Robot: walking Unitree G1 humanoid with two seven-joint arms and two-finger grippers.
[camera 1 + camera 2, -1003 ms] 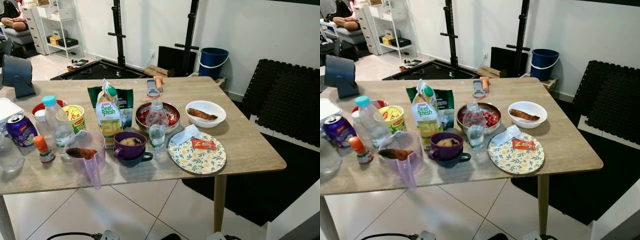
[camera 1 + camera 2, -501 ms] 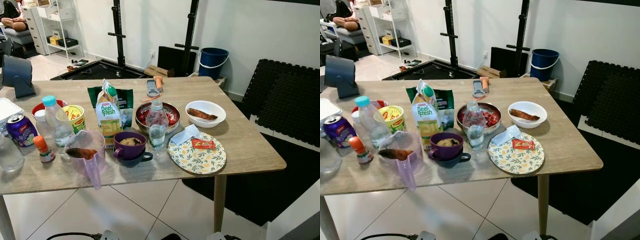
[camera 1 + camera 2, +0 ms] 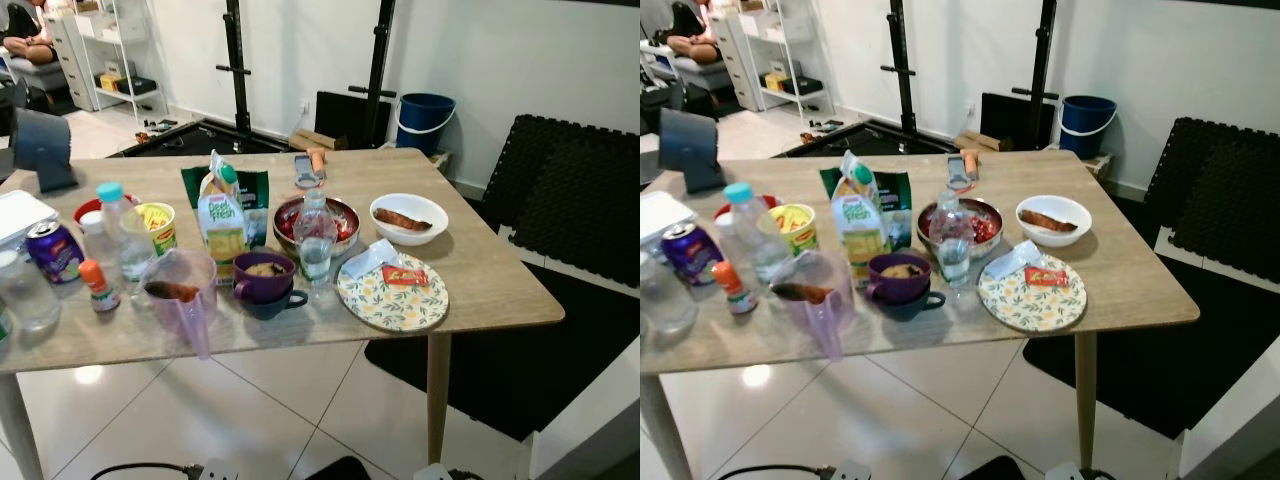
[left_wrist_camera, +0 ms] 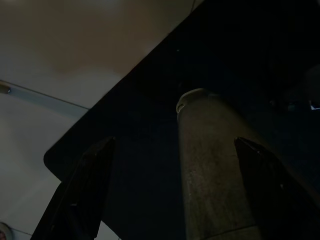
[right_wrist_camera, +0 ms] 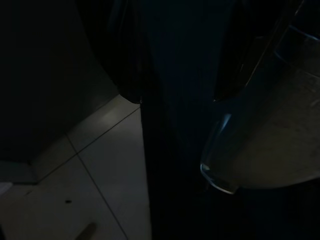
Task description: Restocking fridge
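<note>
On a wooden table (image 3: pixel 480 262) stand a Peel Fresh juice carton (image 3: pixel 222 225), a clear water bottle (image 3: pixel 316 240), a purple mug (image 3: pixel 263 279) with food in it, and a metal bowl (image 3: pixel 330 213) of red food. A white bowl (image 3: pixel 408 218) holds a sausage. A red packet (image 3: pixel 404 275) lies on a floral plate (image 3: pixel 392 300). In the dark left wrist view my left gripper (image 4: pixel 172 190) hangs open near my own stand (image 4: pixel 210 165). The right gripper (image 5: pixel 175 95) hangs open in the shade over floor tiles.
The table's left part carries a pink jug (image 3: pixel 185 297), a yellow noodle cup (image 3: pixel 157 227), a blue-capped bottle (image 3: pixel 125 235), a purple can (image 3: pixel 55 250) and a small orange-capped bottle (image 3: pixel 98 287). A blue bucket (image 3: pixel 425 122) and black foam mats (image 3: pixel 570 200) lie beyond. A person (image 3: pixel 25 30) sits far left.
The whole view has shifted a little, so the camera has moved; the table things appear slightly smaller and further right. Nothing on the table has moved.
</note>
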